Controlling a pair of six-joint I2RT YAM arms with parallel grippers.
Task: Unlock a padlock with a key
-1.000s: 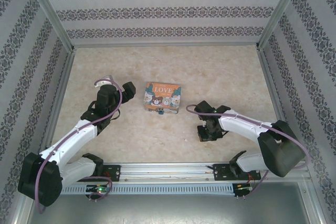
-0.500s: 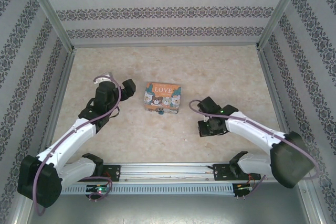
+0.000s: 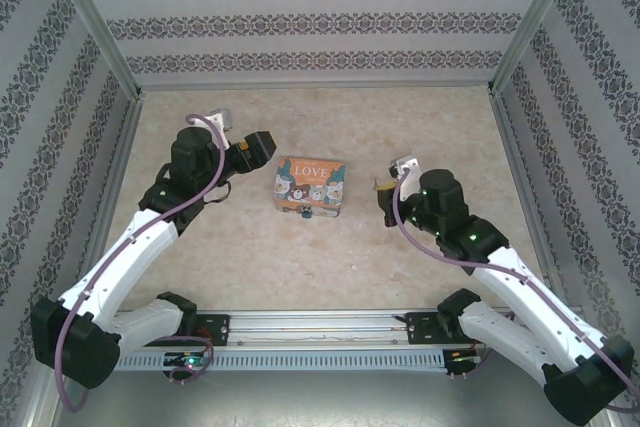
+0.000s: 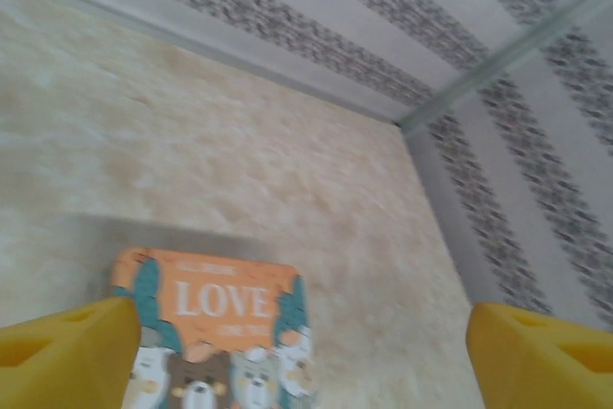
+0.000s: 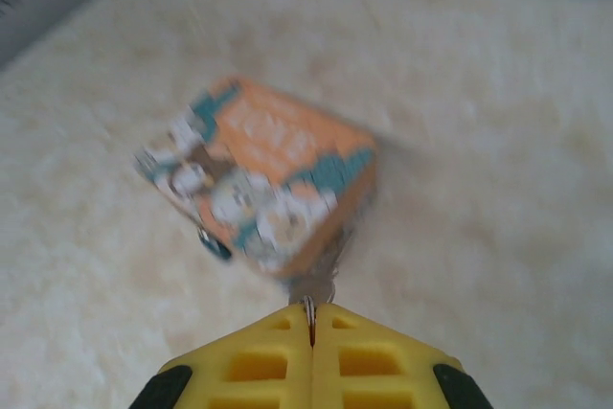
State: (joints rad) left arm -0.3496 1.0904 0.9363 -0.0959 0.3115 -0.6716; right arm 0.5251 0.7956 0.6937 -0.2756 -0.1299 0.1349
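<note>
The key (image 5: pixel 312 292) is pinched between the closed fingers of the right gripper (image 5: pixel 309 321). Beyond it, the blue padlock (image 5: pixel 215 245) is seen at the tin's (image 5: pixel 278 165) near edge. Farther back, the left gripper (image 4: pixel 299 328) is held wide open.

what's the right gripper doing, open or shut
Shut: the right gripper has its fingers together, pinching a small metal piece, probably the key.

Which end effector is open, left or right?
The left end effector: its yellow fingers stand wide apart; the right end effector is shut on the key.
</note>
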